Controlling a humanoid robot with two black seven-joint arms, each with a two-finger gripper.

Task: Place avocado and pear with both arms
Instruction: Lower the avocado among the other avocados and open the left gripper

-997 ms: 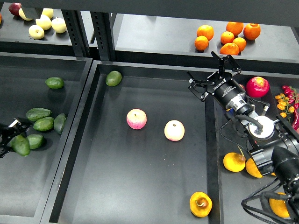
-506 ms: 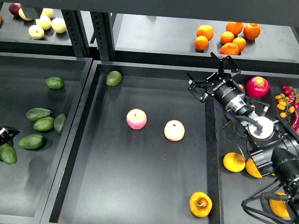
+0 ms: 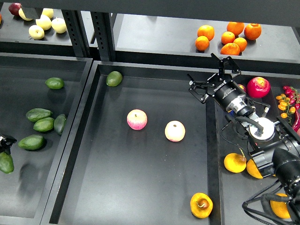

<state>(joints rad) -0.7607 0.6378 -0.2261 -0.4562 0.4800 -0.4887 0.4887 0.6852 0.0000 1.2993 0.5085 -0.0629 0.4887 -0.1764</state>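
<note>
There is only the head view to go by. At the far left edge, a little below mid-height, the left gripper is barely in frame, a small dark shape, and I cannot tell how its fingers stand. A dark green avocado sits just under it, touching or nearly so; whether it is gripped or merely lying in the left tray cannot be told. More avocados lie loose at left centre, one of them just beside the gripper. The pear, orange-yellow with a brown dimple, rests at the bottom of the frame, right of centre, in the middle tray near its right wall, well apart from both arms. The right gripper hangs in the upper right over that tray's far right corner, its fingers spread apart and holding nothing. Two apples lie in mid-frame, and oranges sit on the shelf at the top. Judging by looks, the avocado is moderately heavy, firm but bruisable, with glossy skin that may slip, so it is best taken across its narrow middle. The pear looks round, smooth and prone to roll; a grip across its widest part, with gentle pressure, seems safest.
</note>
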